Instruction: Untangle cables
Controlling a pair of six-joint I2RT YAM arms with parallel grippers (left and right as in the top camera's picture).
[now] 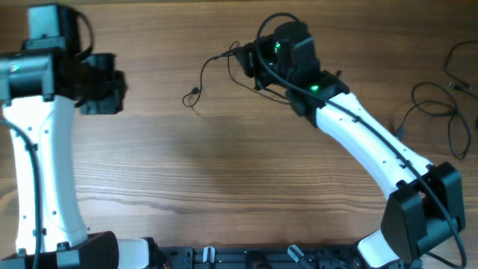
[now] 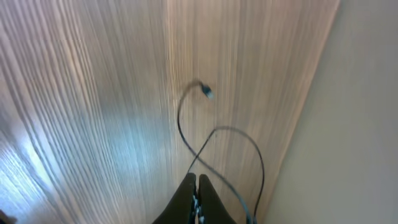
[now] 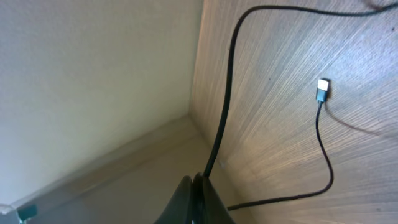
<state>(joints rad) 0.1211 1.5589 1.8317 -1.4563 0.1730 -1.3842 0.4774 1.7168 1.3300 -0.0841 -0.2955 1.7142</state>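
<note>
By the far edge of the table (image 1: 224, 164), the right end effector (image 3: 200, 179) pinched a thin black cable (image 3: 222, 106). The left end effector (image 2: 196, 180) was shut, empty. The cable looked light and floppy, best grabbed near its small silver plug (image 3: 322, 90).

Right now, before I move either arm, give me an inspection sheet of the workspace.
Surface: wood table, no spills or marks seen.
Job's things: thin cable looped by the right arm's wrist, its plug lying on the table; cable bunch loose at the far right edge.
Clutter: nothing seen.
Grippers: left gripper shut, apparently empty, well apart from the thin cable in the overhead view; right gripper shut on the thin cable.
Cables: arm wire runs along the right arm; no snag seen.
Surroundings: pale wall beyond the table edge.
</note>
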